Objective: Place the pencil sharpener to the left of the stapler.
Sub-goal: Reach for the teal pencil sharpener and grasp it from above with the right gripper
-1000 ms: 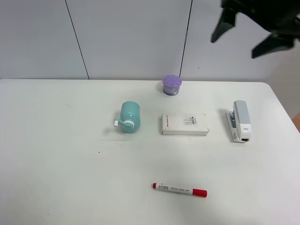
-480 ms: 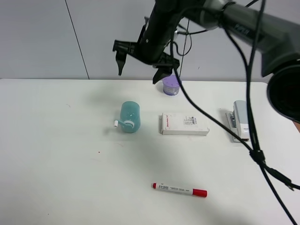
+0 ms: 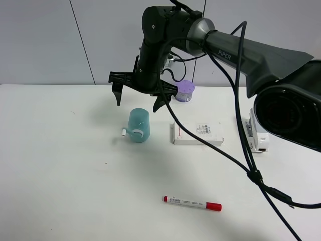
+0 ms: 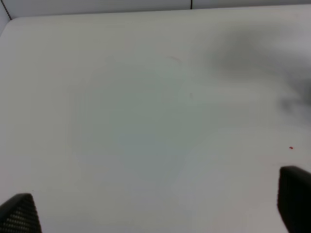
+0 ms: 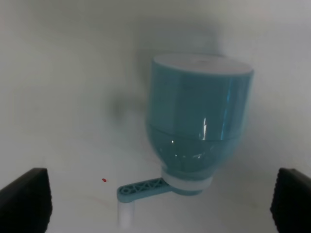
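Note:
The teal pencil sharpener (image 3: 138,125) lies on its side on the white table, its white crank handle (image 3: 126,132) toward the front left; the right wrist view shows it large and centred (image 5: 199,128). My right gripper (image 3: 138,97) hangs open just above and behind it, one finger to each side, reaching across from the right. The grey and white stapler (image 3: 258,131) lies at the far right, partly behind the arm's base. In the left wrist view, my left gripper (image 4: 155,208) is open over bare table, and it does not appear in the high view.
A flat white box (image 3: 197,133) lies between sharpener and stapler. A purple round container (image 3: 184,91) stands at the back behind the arm. A red-capped marker (image 3: 192,203) lies near the front. The right arm's cables (image 3: 241,150) drape across the right side.
The right arm has swung in from the upper right, moved left and come down, so its open gripper now hangs just over the sharpener. The objects have not moved.

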{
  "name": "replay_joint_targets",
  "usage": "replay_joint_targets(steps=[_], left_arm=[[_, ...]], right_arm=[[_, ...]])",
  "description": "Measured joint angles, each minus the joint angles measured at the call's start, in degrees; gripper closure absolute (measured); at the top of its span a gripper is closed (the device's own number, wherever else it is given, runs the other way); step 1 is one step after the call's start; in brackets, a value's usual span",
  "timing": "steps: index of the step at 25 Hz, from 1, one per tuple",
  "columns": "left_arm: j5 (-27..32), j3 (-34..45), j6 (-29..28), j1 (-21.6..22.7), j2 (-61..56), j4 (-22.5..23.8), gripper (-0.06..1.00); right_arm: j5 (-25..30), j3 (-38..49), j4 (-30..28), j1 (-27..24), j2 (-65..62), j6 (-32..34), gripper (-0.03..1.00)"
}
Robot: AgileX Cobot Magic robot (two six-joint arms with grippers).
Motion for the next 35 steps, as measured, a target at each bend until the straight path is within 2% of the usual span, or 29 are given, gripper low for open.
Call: replay_joint_targets(steps=[14, 20, 27, 35], left_arm=[[0.0, 0.0, 0.0, 0.0, 0.0, 0.0, -0.05], [0.0, 0.0, 0.0, 0.0, 0.0, 0.0, -0.05], [0.0, 0.0, 0.0, 0.0, 0.0, 0.0, -0.05], [0.0, 0.0, 0.0, 0.0, 0.0, 0.0, -0.05]], right_arm=[[-0.06, -0.07, -0.72, 1.23, 4.32, 1.77, 0.08], [-0.06, -0.07, -3.83, 1.23, 5.22, 1.77, 0.08], [-0.06, -0.07, -4.31, 1.23, 7.55, 1.72, 0.08], [-1.42, -0.07, -4.55, 1.23, 8.27, 1.54, 0.14]])
